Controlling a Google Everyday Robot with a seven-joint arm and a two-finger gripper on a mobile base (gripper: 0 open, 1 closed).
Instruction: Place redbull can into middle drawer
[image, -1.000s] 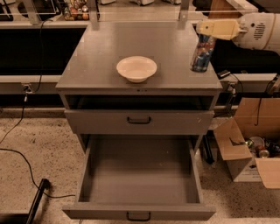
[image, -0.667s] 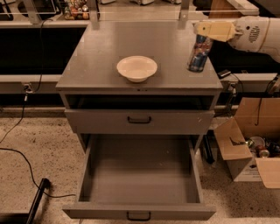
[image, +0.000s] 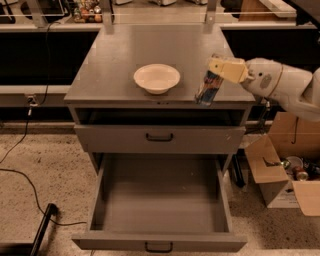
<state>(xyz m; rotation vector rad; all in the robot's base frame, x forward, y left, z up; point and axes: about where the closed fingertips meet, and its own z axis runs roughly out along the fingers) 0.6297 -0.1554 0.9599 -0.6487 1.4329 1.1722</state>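
The redbull can (image: 207, 88) is blue and silver and tilts with its top to the right, over the front right edge of the grey cabinet's top (image: 115, 55). My gripper (image: 223, 69) comes in from the right with cream fingers (image: 231, 70) shut on the can's top, which is hidden. The middle drawer (image: 160, 197) is pulled wide open below, grey and empty inside, with a small black handle (image: 159, 246) on its front. The can is above and behind the drawer's right side.
A cream-white bowl (image: 156, 77) sits on the cabinet top, left of the can. A handled drawer front (image: 160, 137) is above the open drawer. An open cardboard box stands on the floor at right. A cable and a black bar (image: 42, 227) lie at lower left.
My gripper has carried the can from the back right of the cabinet top forward and left to the front edge. The can now tilts more.
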